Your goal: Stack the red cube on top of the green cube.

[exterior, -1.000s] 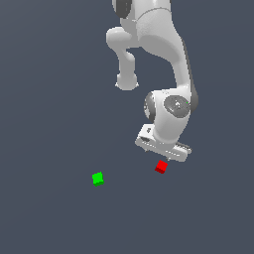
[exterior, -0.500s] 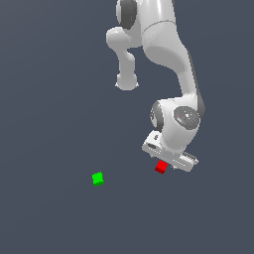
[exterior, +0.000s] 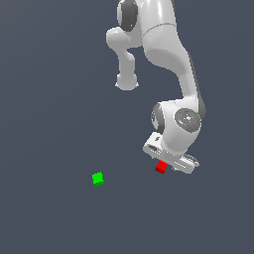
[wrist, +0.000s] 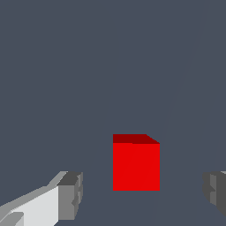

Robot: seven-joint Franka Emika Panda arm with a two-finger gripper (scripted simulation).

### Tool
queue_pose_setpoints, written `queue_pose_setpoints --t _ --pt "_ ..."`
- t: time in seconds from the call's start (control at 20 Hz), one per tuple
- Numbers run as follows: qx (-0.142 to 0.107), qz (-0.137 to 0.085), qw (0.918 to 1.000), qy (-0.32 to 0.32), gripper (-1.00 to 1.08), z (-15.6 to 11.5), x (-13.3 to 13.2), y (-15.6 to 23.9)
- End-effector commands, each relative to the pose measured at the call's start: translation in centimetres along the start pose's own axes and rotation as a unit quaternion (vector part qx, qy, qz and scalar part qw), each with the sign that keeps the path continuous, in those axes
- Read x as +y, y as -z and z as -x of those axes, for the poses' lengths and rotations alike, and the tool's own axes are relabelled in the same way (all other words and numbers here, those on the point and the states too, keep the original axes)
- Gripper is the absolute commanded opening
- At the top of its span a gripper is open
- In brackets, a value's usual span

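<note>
The gripper stands with its fingers spread wide — the red cube sits between them, touching neither — while the green cube lies well apart from it, toward the exterior view's left.

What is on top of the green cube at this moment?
Nothing: the green cube sits alone, its top bare. The red cube is apart from it, between the open pincer's fingers.
</note>
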State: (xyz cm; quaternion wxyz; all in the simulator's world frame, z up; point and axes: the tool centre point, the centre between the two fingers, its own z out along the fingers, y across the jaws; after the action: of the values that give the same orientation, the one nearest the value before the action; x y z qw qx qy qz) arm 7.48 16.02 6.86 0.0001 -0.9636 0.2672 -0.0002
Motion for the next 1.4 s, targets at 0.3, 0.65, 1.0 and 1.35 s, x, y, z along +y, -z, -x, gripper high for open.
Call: queue_pose_setpoints --t 0.3,0.65,1.0,1.35 --pt "0.0 0.0 1.0 -0.001 1.0 0.0 0.1 -3.6" --pt "0.0 0.0 1.0 -0.001 1.0 -0.1 0.0 -4.9" --pt "0.0 0.0 1.0 -0.001 -1.0 -0.1 0.0 -4.9" --pt "0.0 0.0 1.0 -0.001 -1.0 0.0 0.0 -4.8"
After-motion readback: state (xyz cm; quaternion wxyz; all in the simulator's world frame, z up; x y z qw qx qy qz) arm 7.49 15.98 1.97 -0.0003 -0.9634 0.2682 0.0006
